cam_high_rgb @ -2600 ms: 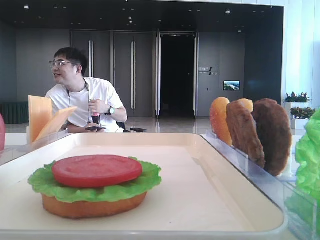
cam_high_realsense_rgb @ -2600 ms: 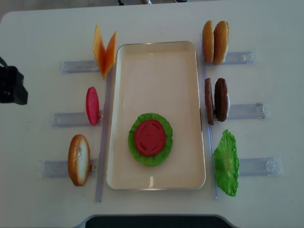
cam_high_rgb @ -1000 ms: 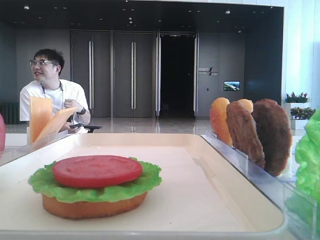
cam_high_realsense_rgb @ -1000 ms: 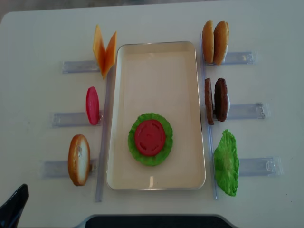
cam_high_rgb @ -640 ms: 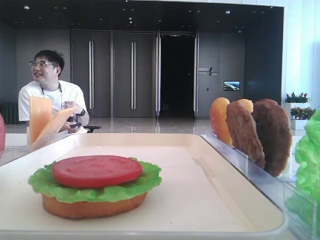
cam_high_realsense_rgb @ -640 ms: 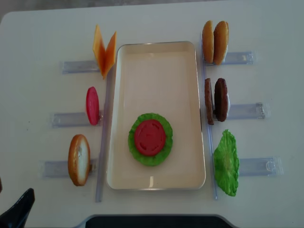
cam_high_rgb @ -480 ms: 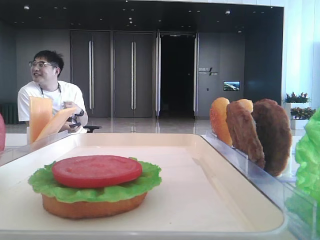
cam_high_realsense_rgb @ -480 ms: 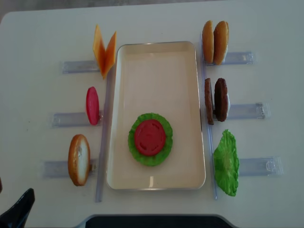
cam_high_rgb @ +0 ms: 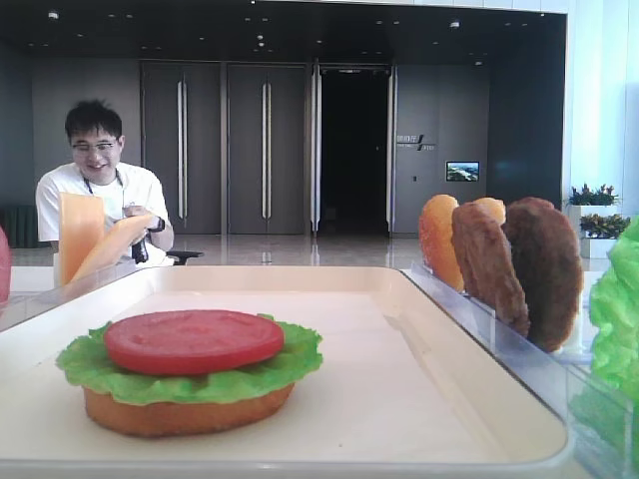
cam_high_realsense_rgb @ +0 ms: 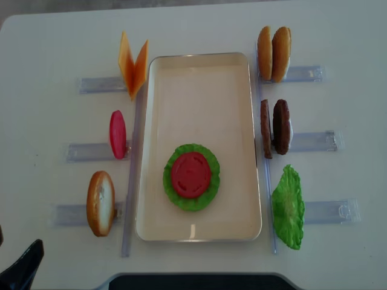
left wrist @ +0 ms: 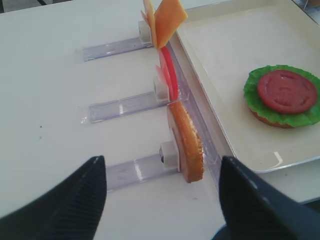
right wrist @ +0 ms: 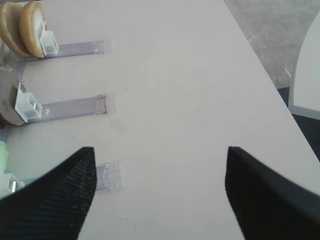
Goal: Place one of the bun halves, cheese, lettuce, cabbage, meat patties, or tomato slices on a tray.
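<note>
Left gripper (left wrist: pixel 161 195): two broad black fingers (left wrist: pixel 60 205), matte, fine woven ribbed texture, rounded blunt tips. Right gripper (right wrist: pixel 159 187): same black textured fingers (right wrist: pixel 55 192), edges blurred. No cables, screws or markings visible in either wrist view.
</note>
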`<state>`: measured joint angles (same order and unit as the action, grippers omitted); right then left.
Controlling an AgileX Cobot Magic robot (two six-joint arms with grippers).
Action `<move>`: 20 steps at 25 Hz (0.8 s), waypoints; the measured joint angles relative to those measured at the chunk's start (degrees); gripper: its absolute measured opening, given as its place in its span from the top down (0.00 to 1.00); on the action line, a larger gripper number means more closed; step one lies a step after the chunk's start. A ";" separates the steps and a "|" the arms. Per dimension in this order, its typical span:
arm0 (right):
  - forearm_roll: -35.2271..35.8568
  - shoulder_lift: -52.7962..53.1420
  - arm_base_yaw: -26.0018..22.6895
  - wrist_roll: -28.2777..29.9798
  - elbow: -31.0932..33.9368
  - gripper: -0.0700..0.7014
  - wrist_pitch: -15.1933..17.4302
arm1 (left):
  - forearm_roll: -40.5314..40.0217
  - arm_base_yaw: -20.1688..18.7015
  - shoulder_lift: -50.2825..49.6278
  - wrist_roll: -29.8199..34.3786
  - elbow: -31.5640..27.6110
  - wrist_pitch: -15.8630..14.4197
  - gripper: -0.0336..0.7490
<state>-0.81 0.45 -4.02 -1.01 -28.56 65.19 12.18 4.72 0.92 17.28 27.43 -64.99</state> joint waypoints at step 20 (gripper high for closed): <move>0.00 0.00 0.00 0.00 0.00 0.21 0.00 | 0.00 0.00 0.00 0.00 0.00 0.00 0.27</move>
<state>-0.81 0.45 -4.02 -1.01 -28.56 65.19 12.18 4.72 0.92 17.28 27.43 -64.99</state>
